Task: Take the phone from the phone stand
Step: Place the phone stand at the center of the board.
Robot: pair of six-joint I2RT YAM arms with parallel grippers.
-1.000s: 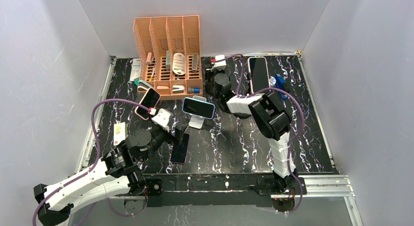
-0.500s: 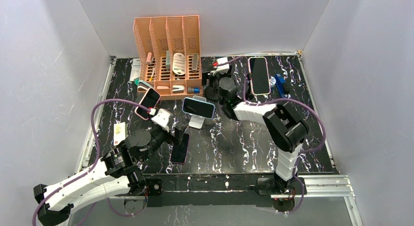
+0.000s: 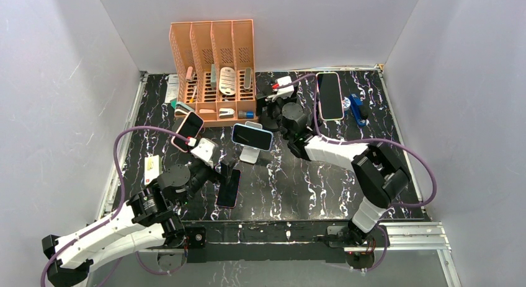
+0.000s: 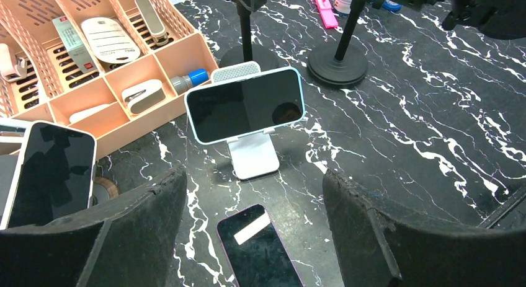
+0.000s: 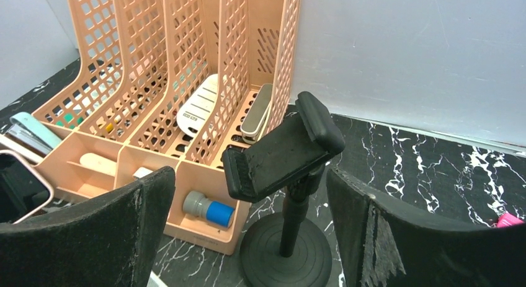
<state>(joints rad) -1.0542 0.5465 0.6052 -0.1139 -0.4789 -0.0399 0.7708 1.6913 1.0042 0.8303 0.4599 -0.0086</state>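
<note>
Black, white-veined marble tabletop [image 3: 298, 181] carries a peach-orange perforated plastic file organiser [image 3: 214, 51] at its back. Just in front of the organiser stands a small white folding phone stand [image 4: 253, 160]. The light-blue-cased phone [image 4: 245, 105] lies crosswise on it, screen dark, not yet lifted.

The left gripper [image 4: 254, 194] hangs in front of the organiser, facing the stand, jaws spread wide and holding nothing. A dark bare phone [image 4: 257, 250] lies flat on the table beneath it. The right gripper [image 5: 249, 175] is beside the organiser, fully spread and empty, looking at an empty black clamp holder on a round base [image 5: 282, 147].

Recommended handling, in my judgement: the left gripper should advance level, take the phone by its long edges, and lift up and away from the organiser so the stand's lip is cleared without tipping the light stand.

Against the earlier view, the right jaws have gone from partly closed to wide, and the right elbow has swung away from the organiser. The left arm and the phone are unchanged.
</note>
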